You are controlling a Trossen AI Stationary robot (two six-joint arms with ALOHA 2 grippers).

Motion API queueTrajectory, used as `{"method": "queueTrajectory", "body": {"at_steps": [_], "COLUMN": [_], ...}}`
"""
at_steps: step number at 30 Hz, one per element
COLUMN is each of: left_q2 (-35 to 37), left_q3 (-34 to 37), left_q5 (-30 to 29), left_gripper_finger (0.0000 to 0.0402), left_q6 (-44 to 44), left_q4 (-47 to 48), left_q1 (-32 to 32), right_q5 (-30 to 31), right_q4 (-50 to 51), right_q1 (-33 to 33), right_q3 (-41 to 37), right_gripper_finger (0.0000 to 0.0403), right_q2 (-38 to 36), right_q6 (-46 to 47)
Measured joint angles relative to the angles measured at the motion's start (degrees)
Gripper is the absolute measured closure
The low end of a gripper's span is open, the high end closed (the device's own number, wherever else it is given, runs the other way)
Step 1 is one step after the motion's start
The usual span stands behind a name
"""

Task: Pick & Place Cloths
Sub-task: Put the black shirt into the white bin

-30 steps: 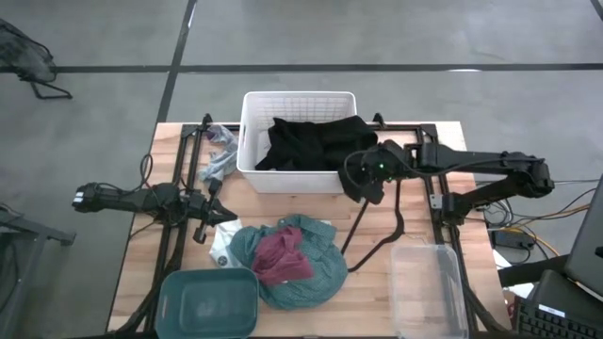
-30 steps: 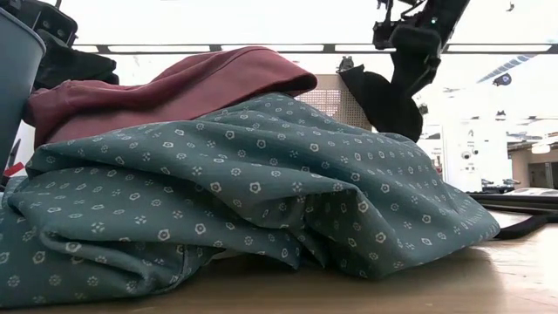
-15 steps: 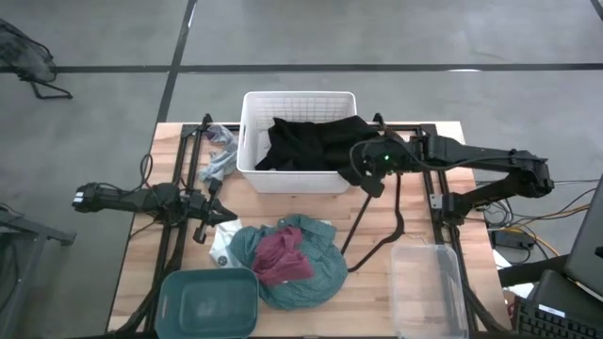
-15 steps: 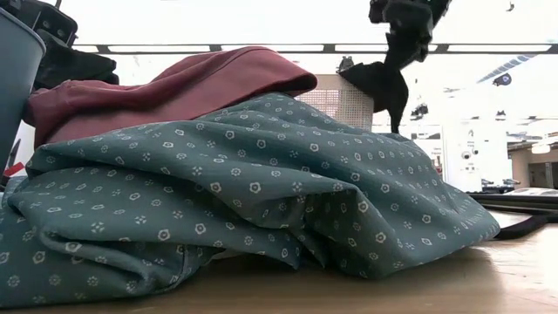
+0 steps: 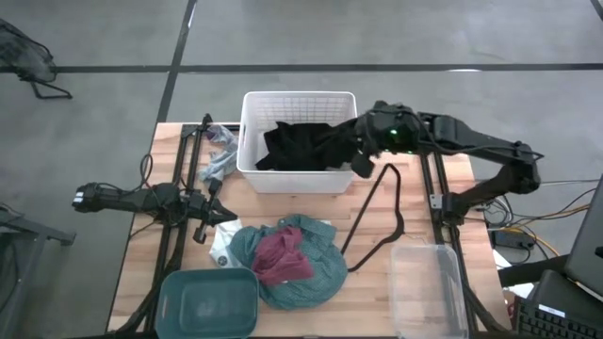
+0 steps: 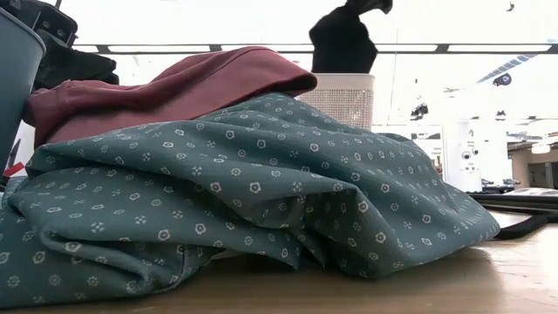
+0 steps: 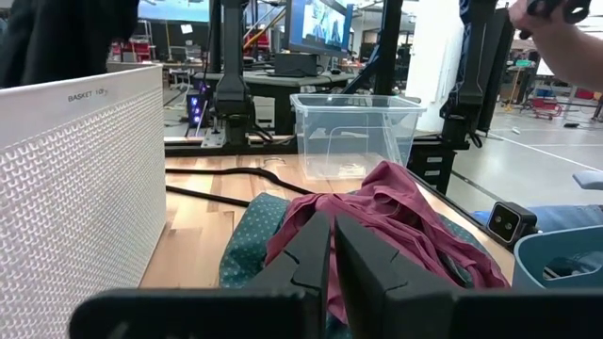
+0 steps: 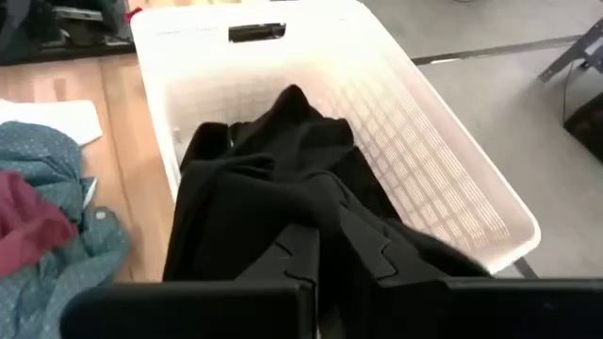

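Now right gripper clamped on black garment over white basket; left gripper fingers together near teal cloth.

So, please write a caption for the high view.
Right gripper lifts the black fabric garment over the white plastic basket.

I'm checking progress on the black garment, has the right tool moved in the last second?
Yes. In the high view the right tool, shut on the black garment, has moved from below the white basket's right corner up beside its right rim.
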State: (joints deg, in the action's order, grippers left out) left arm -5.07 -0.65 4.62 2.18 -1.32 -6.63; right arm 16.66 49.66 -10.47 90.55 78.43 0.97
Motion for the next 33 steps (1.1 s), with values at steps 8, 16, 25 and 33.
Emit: {"method": "queueTrajectory", "body": {"at_steps": [8, 16, 25, 33], "left_q2": [0.0, 0.0, 0.0, 0.0], "left_q3": [0.0, 0.0, 0.0, 0.0], "left_q5": [0.0, 0.0, 0.0, 0.0], "left_gripper_finger": [0.0376, 0.0376, 0.0376, 0.0376], "left_q6": [0.0, 0.0, 0.0, 0.0], "left_q4": [0.0, 0.0, 0.0, 0.0], "left_q1": [0.0, 0.0, 0.0, 0.0], "right_q5": [-0.4, -6.3, -6.6, -6.6], "right_q4": [-0.7, -0.1, 3.1, 2.4], "right_q1": [-2.1, -5.3, -6.5, -6.4], "right_q3": [8.7, 17.6, 22.0, 19.2], "right_gripper_finger": [0.0391, 0.0389, 0.0385, 0.0371], "right_q2": [13.5, 24.8, 31.3, 29.3], "right_q6": [-5.4, -6.6, -6.0, -4.7]}}
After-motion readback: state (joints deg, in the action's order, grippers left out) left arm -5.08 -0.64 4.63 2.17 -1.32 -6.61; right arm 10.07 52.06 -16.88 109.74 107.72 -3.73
